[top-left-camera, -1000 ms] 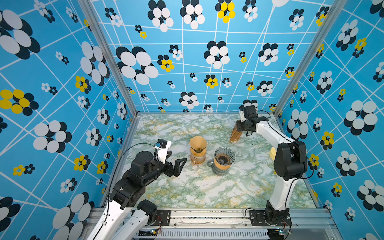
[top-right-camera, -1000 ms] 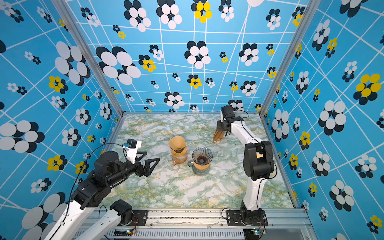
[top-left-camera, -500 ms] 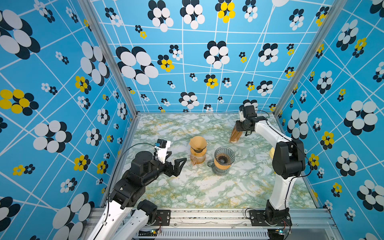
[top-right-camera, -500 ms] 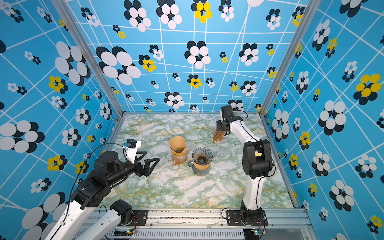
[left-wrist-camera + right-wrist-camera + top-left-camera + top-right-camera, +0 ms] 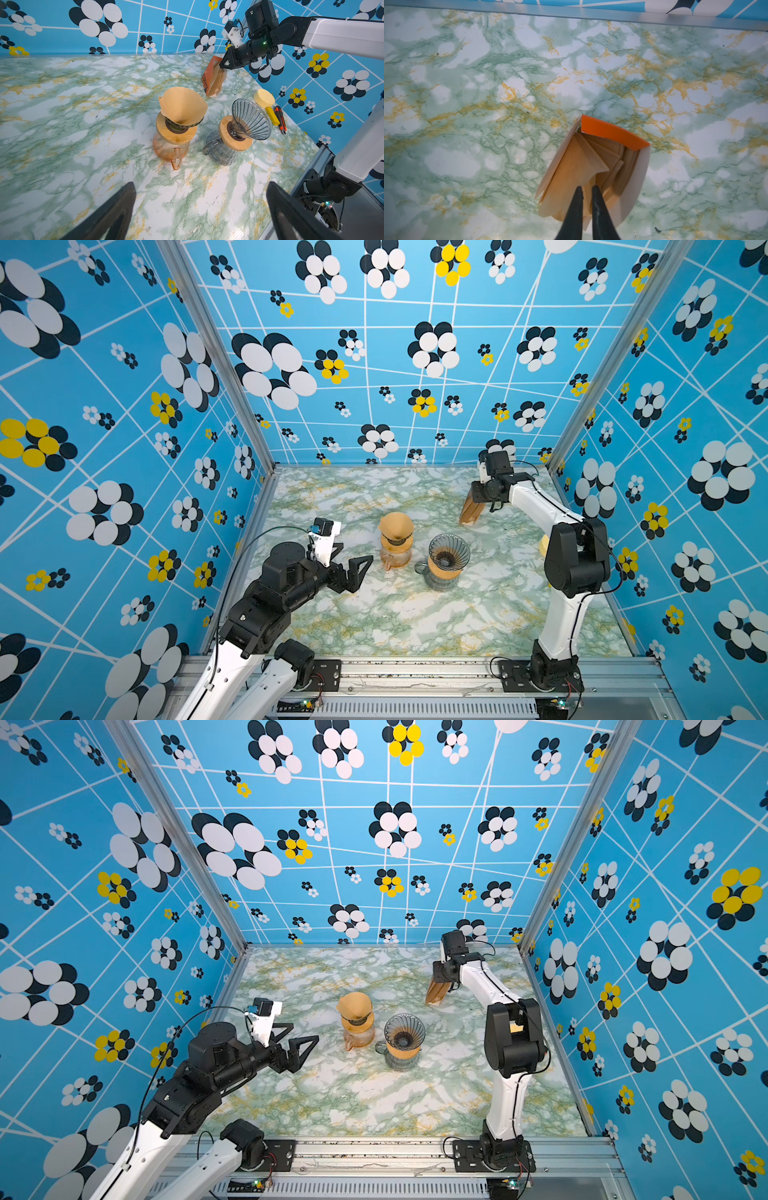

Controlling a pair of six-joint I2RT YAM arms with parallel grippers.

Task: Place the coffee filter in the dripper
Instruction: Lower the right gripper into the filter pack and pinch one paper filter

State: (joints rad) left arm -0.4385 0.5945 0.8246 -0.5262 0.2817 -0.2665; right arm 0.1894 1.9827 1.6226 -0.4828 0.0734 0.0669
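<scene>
An orange box (image 5: 608,133) of brown filters stands tilted at the back right (image 5: 471,512) (image 5: 436,992) (image 5: 212,79). My right gripper (image 5: 587,188) reaches into its open top (image 5: 478,493) (image 5: 441,974), slightly open, not yet shut on a coffee filter (image 5: 577,164). Mid-table, an empty ribbed glass dripper (image 5: 449,549) (image 5: 404,1029) (image 5: 251,120) sits on a clear carafe. Left of it, a second dripper holds a brown filter (image 5: 395,526) (image 5: 354,1006) (image 5: 182,106) on an amber carafe. My left gripper (image 5: 353,558) (image 5: 301,1036) (image 5: 200,187) hovers open and empty, left of the carafes.
A round yellow sponge (image 5: 264,98), a yellow block (image 5: 272,115) and an orange-and-black utility knife (image 5: 280,119) lie by the right wall. Metal rails border the marble tabletop (image 5: 415,614).
The right arm's elbow has shifted slightly while its gripper stays in the filter box. The left arm has not moved.
</scene>
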